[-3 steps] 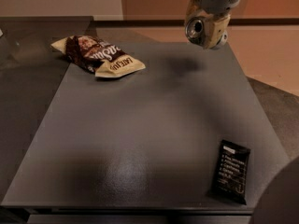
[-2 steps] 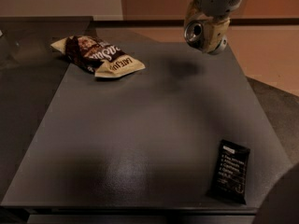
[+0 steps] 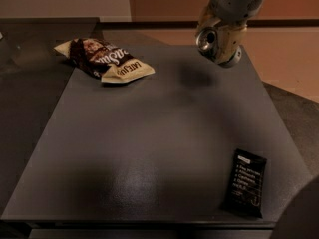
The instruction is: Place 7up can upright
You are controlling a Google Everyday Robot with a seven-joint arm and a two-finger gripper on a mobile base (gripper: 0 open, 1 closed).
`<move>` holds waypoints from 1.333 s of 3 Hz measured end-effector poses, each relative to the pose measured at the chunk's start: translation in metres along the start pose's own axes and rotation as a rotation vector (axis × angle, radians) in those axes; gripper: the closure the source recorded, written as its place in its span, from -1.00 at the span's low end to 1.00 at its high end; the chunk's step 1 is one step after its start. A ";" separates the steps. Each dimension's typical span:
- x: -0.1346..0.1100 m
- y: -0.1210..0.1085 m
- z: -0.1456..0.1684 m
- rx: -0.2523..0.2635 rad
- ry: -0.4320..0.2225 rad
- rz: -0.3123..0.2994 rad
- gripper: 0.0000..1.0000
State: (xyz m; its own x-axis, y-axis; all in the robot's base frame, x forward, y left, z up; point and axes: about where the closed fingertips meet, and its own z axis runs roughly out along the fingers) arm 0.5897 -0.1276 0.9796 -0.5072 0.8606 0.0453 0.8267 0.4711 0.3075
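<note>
The 7up can (image 3: 207,40) is held in my gripper (image 3: 218,38) above the far right part of the dark table (image 3: 149,133). The can lies tilted on its side, its shiny silver top facing the camera and to the left. The cream-coloured fingers (image 3: 230,41) are shut around the can's body, which is mostly hidden. The can hangs clear of the tabletop and casts a soft shadow on the table to its left.
A brown-and-cream snack bag (image 3: 104,59) lies at the far left of the table. A flat black bar wrapper (image 3: 245,181) lies near the front right corner. The table's right edge mostly borders a dark grey floor (image 3: 289,59).
The gripper with the can has shifted slightly left and a little lower over the table. The bag and the wrapper have not moved.
</note>
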 end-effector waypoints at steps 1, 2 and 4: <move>0.001 0.004 0.000 -0.017 0.000 -0.085 1.00; 0.001 0.006 0.001 -0.022 0.002 -0.114 1.00; -0.010 -0.007 0.010 -0.024 0.184 0.072 1.00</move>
State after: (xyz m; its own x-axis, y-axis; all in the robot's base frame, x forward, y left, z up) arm 0.5919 -0.1377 0.9677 -0.4847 0.8412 0.2398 0.8575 0.4029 0.3200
